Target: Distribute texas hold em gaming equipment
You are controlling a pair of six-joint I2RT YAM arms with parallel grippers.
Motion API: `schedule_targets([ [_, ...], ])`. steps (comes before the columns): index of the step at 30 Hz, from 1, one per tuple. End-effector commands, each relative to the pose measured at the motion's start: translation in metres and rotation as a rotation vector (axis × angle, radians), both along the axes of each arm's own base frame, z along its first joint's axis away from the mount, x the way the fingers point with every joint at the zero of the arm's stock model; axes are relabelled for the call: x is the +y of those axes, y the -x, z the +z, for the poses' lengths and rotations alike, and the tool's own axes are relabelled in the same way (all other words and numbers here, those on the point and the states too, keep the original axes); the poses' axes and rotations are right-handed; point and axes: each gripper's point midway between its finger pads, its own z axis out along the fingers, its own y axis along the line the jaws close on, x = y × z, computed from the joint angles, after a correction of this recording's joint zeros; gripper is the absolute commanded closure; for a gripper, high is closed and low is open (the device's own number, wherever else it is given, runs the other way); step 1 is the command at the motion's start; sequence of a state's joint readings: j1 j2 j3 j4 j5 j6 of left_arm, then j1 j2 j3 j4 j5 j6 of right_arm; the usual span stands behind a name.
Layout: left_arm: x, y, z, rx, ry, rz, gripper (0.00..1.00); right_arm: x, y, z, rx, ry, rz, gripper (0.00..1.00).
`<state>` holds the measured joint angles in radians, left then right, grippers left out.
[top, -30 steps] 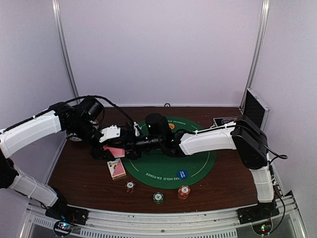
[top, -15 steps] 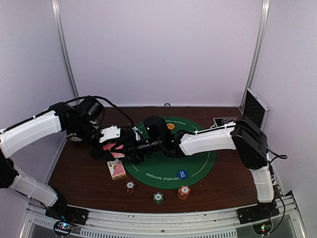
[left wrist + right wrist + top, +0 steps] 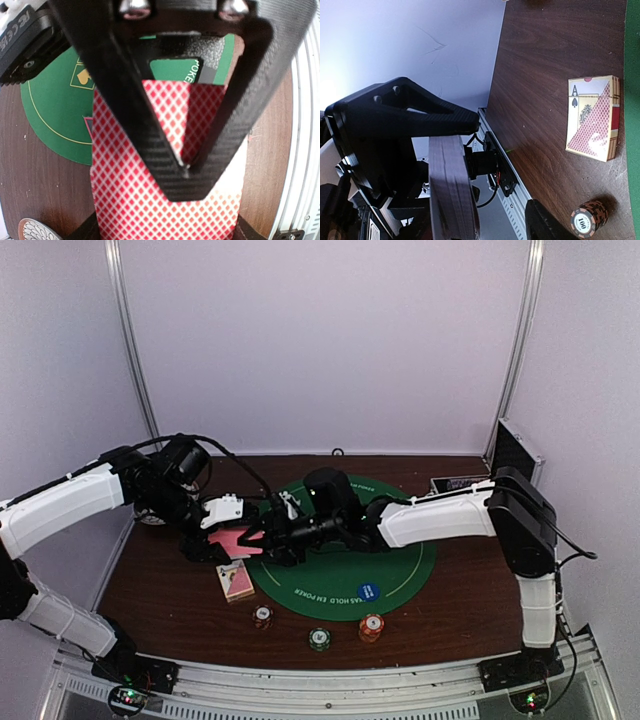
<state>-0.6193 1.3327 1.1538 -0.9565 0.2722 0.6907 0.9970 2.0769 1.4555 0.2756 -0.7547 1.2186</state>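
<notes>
Remote inspection. The enclosure has plain pale walls (image 3: 320, 340) with a metal post (image 3: 128, 340) in each rear corner and a metal rail (image 3: 330, 680) along the near edge. The counter (image 3: 170, 590) is dark wood-grain. A round green felt mat (image 3: 400, 565) with white lettering lies on its middle, and a blue disc (image 3: 368, 591) sits on the mat's near part. A black-and-silver case (image 3: 515, 455) stands at the right rear.

The deck of pink-backed cards (image 3: 150, 200) is held above the counter's left half, at the mat's left edge, with the left jaws clamped on it. The right jaws reach across the mat to the deck's edge. They are apart and not gripping a card.

A card box (image 3: 235, 581) lies flat on the wood just left of the mat. Three stacks of chips stand in a loose row near the front rail: a red-and-white stack (image 3: 263, 616), a green stack (image 3: 319, 638) and an orange stack (image 3: 371, 626).
</notes>
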Motion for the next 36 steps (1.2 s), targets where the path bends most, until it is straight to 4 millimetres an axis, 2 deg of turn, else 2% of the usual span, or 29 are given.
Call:
schedule_targets([
  [1,-0.005,-0.002,0.015,-0.053,0.046,-0.019,0.89,-0.012,0.002,0.012,-0.013,0.009,-0.004,0.43],
  [8,-0.004,-0.002,0.013,-0.048,0.038,-0.016,0.89,-0.023,0.000,0.034,-0.056,0.007,-0.012,0.44],
  [15,-0.004,-0.001,0.012,-0.043,0.035,-0.015,0.89,-0.028,0.000,0.045,-0.064,0.003,-0.022,0.60],
  [21,-0.004,-0.002,0.012,-0.041,0.032,-0.012,0.89,-0.024,0.001,0.041,-0.042,-0.001,-0.013,0.75],
  [28,-0.003,-0.002,0.011,-0.043,0.024,-0.009,0.90,-0.021,0.002,0.043,-0.030,-0.025,-0.002,0.83],
  [32,-0.003,-0.003,0.010,-0.041,0.021,-0.008,0.90,-0.021,0.002,0.046,-0.030,-0.030,0.002,0.84],
  [34,-0.002,-0.004,0.010,-0.041,0.016,-0.006,0.90,-0.021,0.002,0.046,-0.029,-0.032,0.002,0.74],
  [36,-0.002,-0.005,0.010,-0.042,0.013,-0.002,0.90,-0.020,0.003,0.044,-0.025,-0.032,0.003,0.69],
])
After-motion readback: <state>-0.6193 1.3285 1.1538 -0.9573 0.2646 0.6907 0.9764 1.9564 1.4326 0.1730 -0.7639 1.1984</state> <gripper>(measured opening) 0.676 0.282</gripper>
